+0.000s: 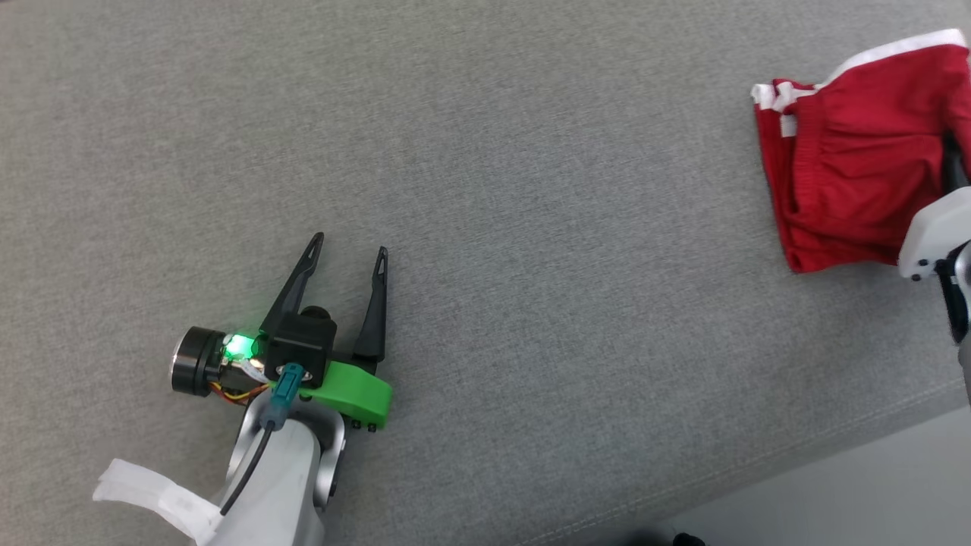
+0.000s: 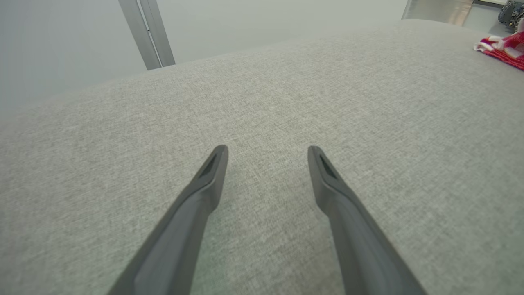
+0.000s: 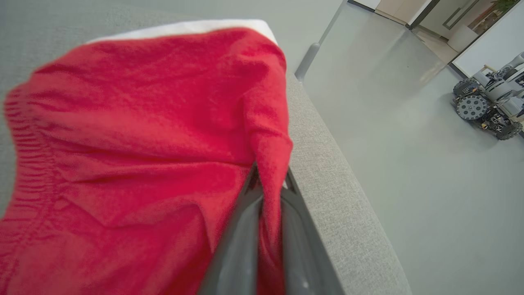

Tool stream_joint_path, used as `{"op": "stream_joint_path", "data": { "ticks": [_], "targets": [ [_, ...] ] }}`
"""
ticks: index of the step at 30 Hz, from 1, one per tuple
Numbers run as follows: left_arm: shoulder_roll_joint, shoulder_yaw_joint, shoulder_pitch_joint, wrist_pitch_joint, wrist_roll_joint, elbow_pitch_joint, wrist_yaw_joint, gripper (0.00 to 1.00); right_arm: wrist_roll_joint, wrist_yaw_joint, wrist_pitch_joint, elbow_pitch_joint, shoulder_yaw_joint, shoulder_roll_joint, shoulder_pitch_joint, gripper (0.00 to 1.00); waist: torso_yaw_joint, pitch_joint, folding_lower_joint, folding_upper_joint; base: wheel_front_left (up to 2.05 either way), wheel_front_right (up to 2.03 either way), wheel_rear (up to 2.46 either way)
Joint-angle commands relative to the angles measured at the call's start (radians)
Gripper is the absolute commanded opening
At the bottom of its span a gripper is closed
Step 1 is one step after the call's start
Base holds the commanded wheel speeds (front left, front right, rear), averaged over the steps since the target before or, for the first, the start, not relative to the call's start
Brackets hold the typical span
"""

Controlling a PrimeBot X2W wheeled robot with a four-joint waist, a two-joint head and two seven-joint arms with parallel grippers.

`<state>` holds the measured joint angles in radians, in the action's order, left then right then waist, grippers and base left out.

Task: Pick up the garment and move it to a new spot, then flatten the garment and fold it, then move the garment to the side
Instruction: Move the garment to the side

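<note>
Where the two long dark fingers of the right gripper point(image 3: 268, 182) come together, a fold of the red cloth garment with white trim point(image 3: 135, 135) is pinched between them. The fingers are drawn almost shut, with only the thickness of the cloth between. From that pinch the fabric is pulled into a raised ridge, and the rest is spread to the left of the right wrist view in soft creases. A gathered, ribbed band is seen along its left border and a white edge along its top. In the head view the garment is found at the upper right, lying folded on the grey woven fabric surface point(image 1: 531, 152) close to that surface's right-hand edge. White trim shows at its top and at its upper left corner. The pinched part of it is lifted clear of the surface.

Well apart from it, at the lower left of the head view, the left gripper point(image 1: 349, 244) is held low over bare grey fabric. Its fingers are spread wide and nothing is held between them. A green plastic bracket point(image 1: 353, 390) and a lit green lamp point(image 1: 239, 345) are seen at its wrist. Beyond the surface's edge, a pale grey floor point(image 3: 409, 123) and a parked wheeled machine point(image 3: 487, 108) are visible.
</note>
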<state>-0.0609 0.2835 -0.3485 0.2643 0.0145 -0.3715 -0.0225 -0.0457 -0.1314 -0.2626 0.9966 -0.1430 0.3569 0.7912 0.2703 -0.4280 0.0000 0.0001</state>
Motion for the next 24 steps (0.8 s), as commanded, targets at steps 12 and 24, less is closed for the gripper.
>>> {"op": "stream_joint_path", "data": {
  "ticks": [12,24],
  "targets": [
    [-0.001,0.002,-0.002,-0.001,0.014,0.004,-0.013,1.0,-0.267,0.001,-0.003,-0.058,-0.42,0.015,0.01,1.0,-0.094,-0.005,0.0,-0.0001,0.0,0.0,0.0],
    [0.005,-0.025,0.041,-0.001,0.035,0.015,-0.037,1.0,-0.104,0.001,-0.003,-0.39,-0.224,-0.158,-0.073,1.0,-0.14,0.073,0.0,-0.0001,0.0,0.0,0.0]
  ]
}}
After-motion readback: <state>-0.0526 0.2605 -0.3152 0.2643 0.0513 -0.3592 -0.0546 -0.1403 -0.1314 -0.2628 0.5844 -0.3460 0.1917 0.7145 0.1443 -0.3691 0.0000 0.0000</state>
